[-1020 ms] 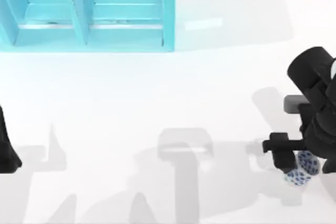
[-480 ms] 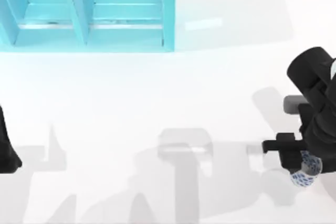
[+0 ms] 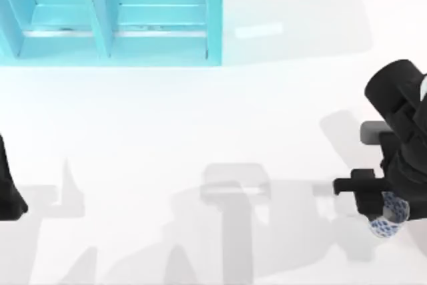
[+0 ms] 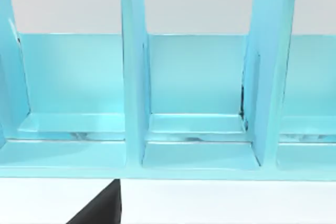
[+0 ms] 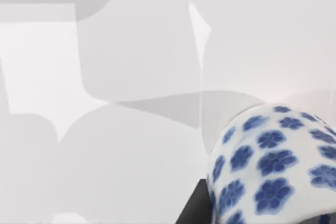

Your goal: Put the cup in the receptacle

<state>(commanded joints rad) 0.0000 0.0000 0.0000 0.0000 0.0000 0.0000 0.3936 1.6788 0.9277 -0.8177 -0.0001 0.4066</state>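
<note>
Largest of all, a flat white tabletop (image 3: 200,118), crossed by soft grey shadows of the arms towards its near edge.

At the far left of that tabletop, a tall turquoise shelving unit of smooth painted panels (image 3: 110,51), split by upright dividers into open compartments. From the left wrist view, looking straight into those compartments: pale blue back walls, low floors, nothing inside them.

On the right side of the table, near its edge, the bulky black right arm (image 3: 400,111), bent down over the surface. Below it, the black two-finger right gripper (image 3: 380,208), low over the table and well apart from the shelving. Pinched on the cup, with a dark finger (image 5: 195,209) lying right against the patterned wall in the right wrist view.

At the left edge of the top view, the black left arm (image 3: 8,191), parked, close to the near side of the table and turned towards the shelving. Cannot tell how its grip stands.

Smallest, the little handleless cylindrical cup, white with dark-blue flower prints and a pale inside (image 3: 387,221). Held in the right gripper at the near right of the table, tilted so that the round mouth and part of the flowered side both face upward. Far from the turquoise unit, in none of its compartments.
</note>
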